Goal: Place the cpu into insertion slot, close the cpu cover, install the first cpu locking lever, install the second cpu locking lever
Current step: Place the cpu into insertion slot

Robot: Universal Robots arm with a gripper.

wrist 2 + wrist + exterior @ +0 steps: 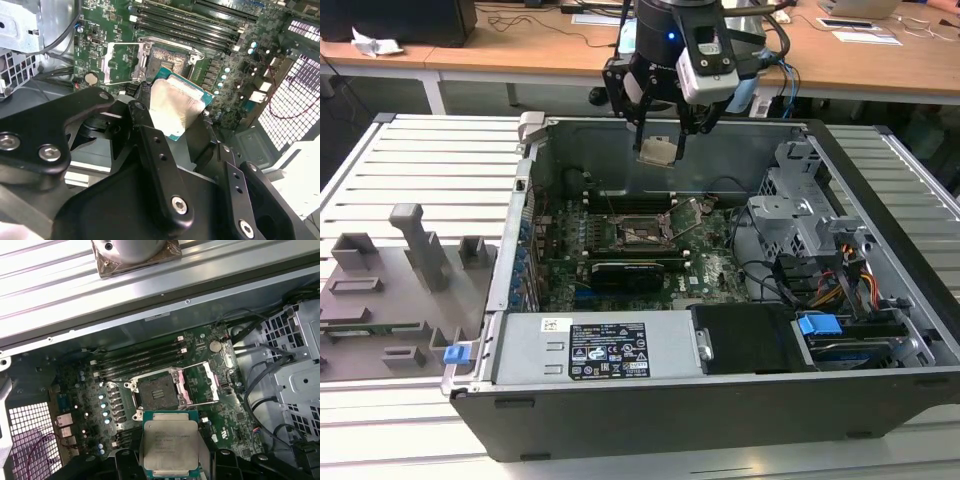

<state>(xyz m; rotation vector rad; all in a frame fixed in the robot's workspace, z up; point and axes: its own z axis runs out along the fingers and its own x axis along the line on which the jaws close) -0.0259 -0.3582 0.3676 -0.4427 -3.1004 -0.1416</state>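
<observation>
Gripper [660,143] clamped tight on the chip [657,151], fingers on opposite edges | chip square, no long side, silver face showing in both wrist views, up in the air over the socket [638,232], well apart | cover [201,384] flipped open beside socket | arm reaching straight down into the open computer case [720,410]

Exterior view stands off, looking down over the whole open computer case [720,415]. Both wrist views hang close above the motherboard [240,415], facing down; they share the insertion slot [157,392] [167,60] and cpu [170,445] [175,107].
</observation>
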